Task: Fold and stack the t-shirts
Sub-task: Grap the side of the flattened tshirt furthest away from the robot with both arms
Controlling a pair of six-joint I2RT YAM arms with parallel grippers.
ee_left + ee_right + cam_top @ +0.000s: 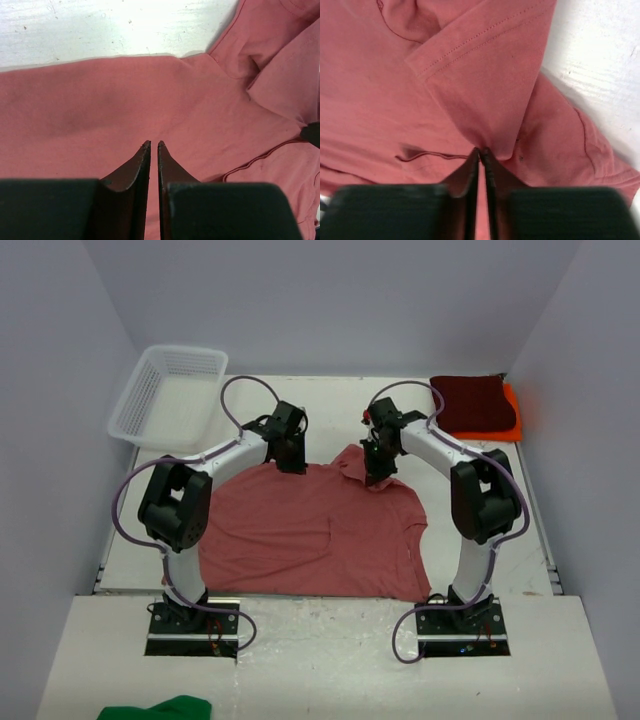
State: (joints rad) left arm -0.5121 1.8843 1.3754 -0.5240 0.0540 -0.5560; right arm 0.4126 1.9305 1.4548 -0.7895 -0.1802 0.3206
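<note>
From my station I see the rose shirt (310, 530) spread flat across the middle of the bench (330, 410), its hem toward the near edge. My right gripper (481, 150) is clenched on a fold of its sleeve (485, 65), which is turned in over the body. My left gripper (154, 145) sits at the shirt's far edge, jaws almost together; I cannot tell if cloth is pinched. The maroon shirt (470, 400) lies folded on the orange shirt (512, 415) in the far right corner. A white basket (128, 400) fills the far left corner.
</note>
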